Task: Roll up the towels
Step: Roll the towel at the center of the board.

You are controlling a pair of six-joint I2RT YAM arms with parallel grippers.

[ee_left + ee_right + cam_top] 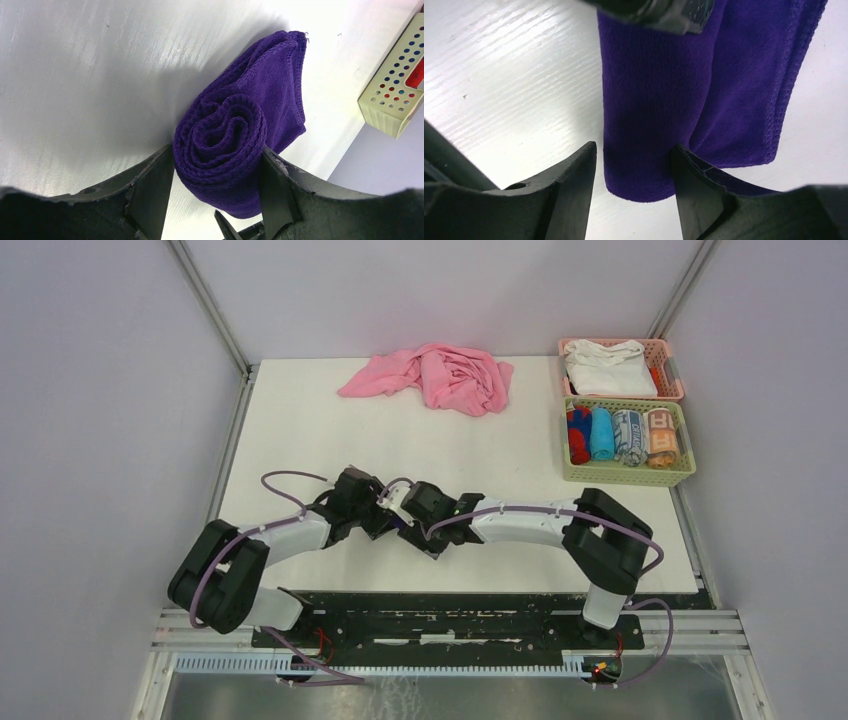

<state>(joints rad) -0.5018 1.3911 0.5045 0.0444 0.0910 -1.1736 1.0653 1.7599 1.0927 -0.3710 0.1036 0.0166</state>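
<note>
Left wrist, purple towel point(240, 120) inside left claw point(216, 152)

white-black arms point(295, 533), purple cables point(520, 508)

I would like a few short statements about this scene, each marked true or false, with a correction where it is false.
1. The left gripper and the right gripper both clamp the purple towel. True.
2. The purple towel is rolled up completely. False: one end is rolled, but a flat part lies on the table.
3. The pink towel sits rolled in the green basket. False: it lies crumpled on the table, near the far edge.
4. The green basket holds rolled towels. True.
5. The pink basket has nothing in it. False: a white cloth is inside.
</note>
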